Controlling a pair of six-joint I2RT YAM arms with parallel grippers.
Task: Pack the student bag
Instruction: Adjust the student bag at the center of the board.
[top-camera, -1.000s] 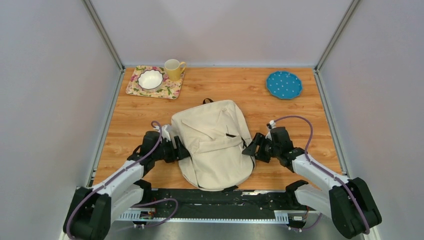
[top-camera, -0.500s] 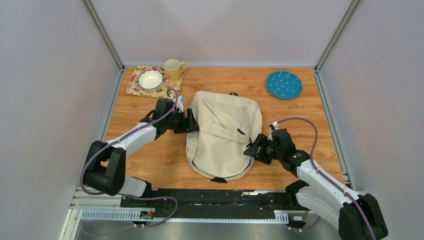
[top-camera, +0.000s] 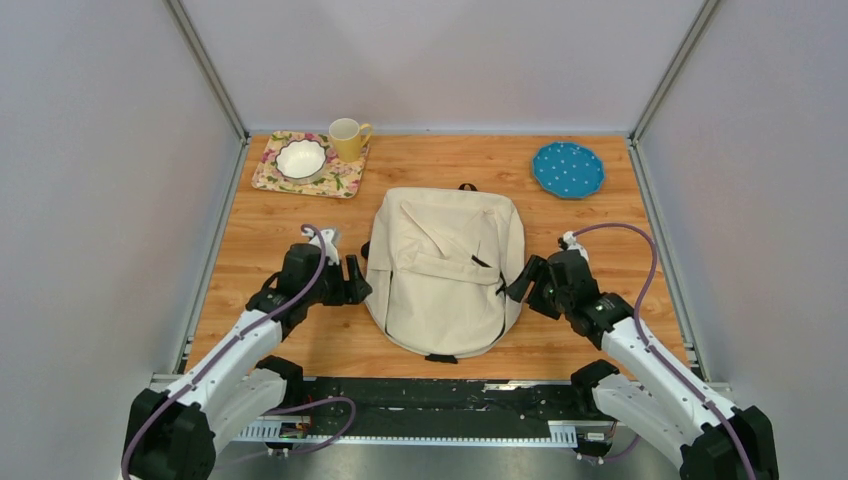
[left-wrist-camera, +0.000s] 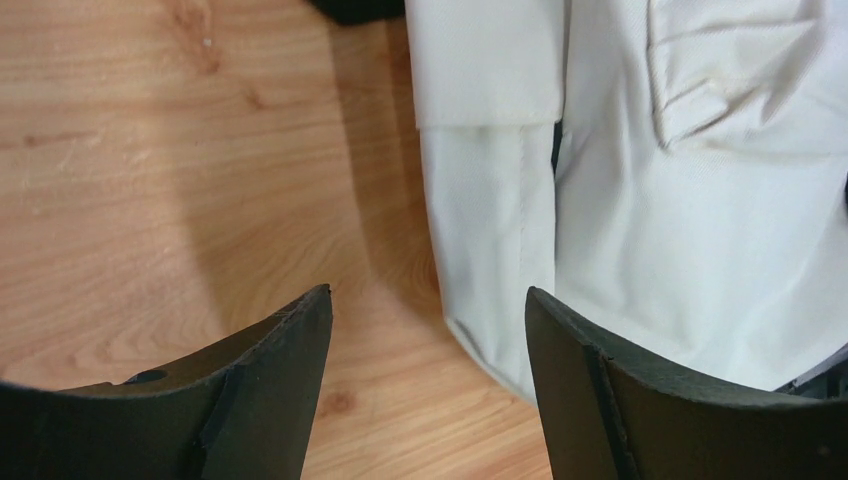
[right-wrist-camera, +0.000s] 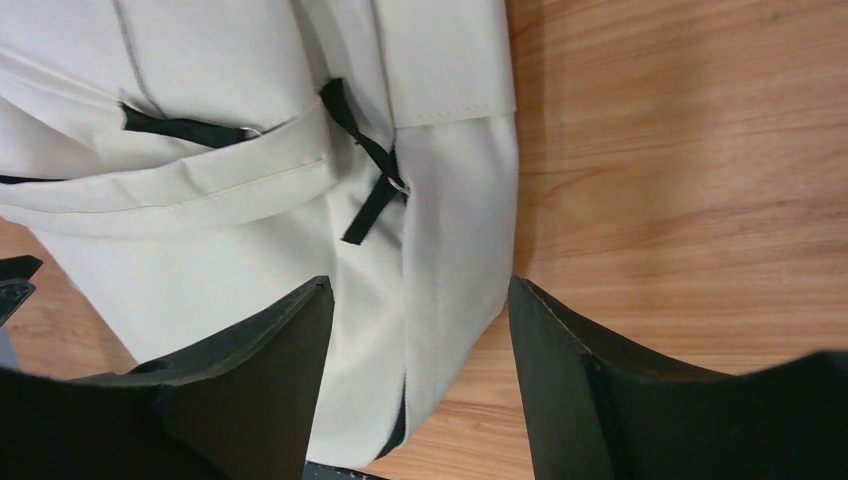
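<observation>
The student bag (top-camera: 445, 268), a cream fabric backpack with a front flap pocket and black strap ends, lies flat in the middle of the wooden table, top loop pointing away from me. My left gripper (top-camera: 358, 280) is open and empty just off the bag's left edge; the left wrist view shows the bag's side (left-wrist-camera: 500, 220) beyond the jaws. My right gripper (top-camera: 520, 282) is open at the bag's right edge. The right wrist view shows the bag's side seam (right-wrist-camera: 430, 300) between the spread jaws, with a black strap end (right-wrist-camera: 370, 190) ahead.
A floral tray (top-camera: 270, 175) holding a white bowl (top-camera: 300, 157) and a yellow mug (top-camera: 347, 138) stands at the back left. A blue dotted plate (top-camera: 568, 168) lies at the back right. Grey walls enclose the table on three sides.
The left arm pulled back from the bag's upper left to its left middle edge. The bag settled straighter. The right gripper moved slightly up along the bag's right edge.
</observation>
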